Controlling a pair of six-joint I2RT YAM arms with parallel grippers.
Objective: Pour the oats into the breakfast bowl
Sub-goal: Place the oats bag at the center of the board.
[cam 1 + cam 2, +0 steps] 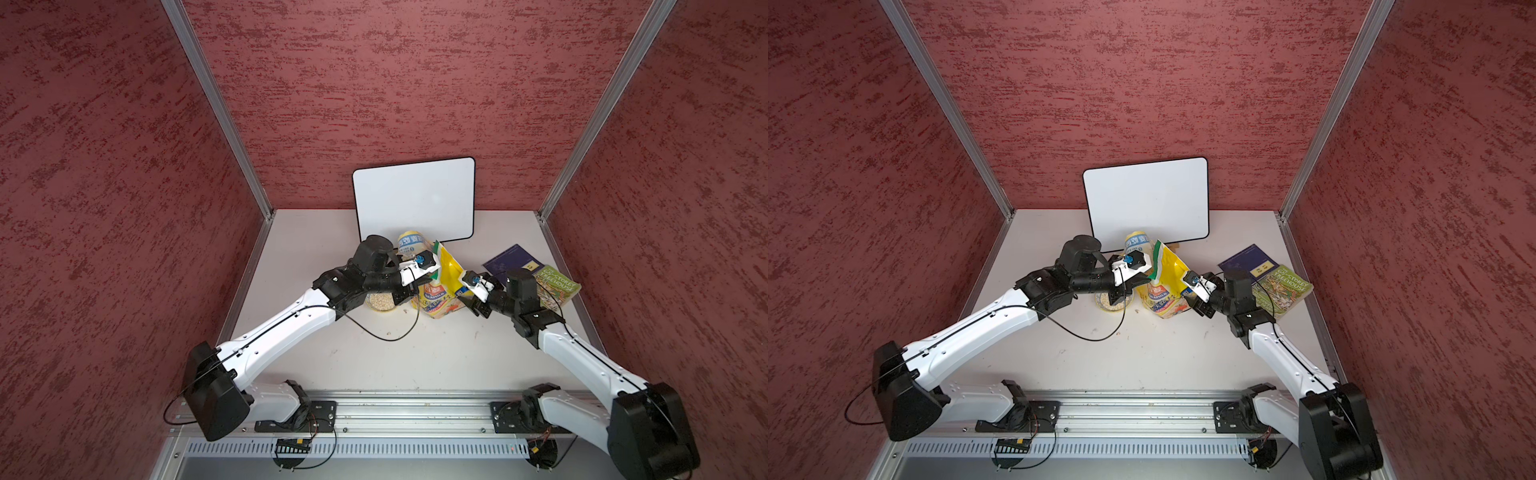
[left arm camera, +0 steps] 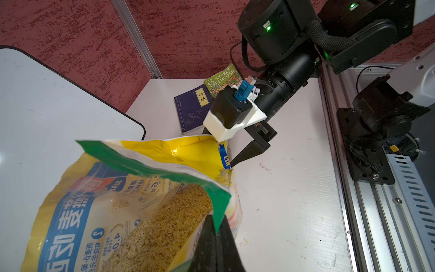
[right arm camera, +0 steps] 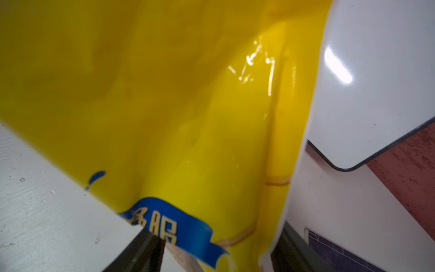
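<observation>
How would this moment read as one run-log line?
pouch: upright, mouth open | left gripper: shut on green top strip | right gripper: open, astride pouch edge | bowl: oats inside

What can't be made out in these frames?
- Small round clear bowl: both top views, left arm covers most; fill level hidden.
- Large yellow plastic oat pouch: right wrist view, too close, blurred; print cut off.
- Right pincer: same view, pouch between jaws; pad contact unclear.

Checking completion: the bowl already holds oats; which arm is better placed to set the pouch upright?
Left, probably: the left gripper is shut on the green top strip of the pouch, beside the bowl; the right gripper stands open around the pouch's side, clamping nothing.
</observation>
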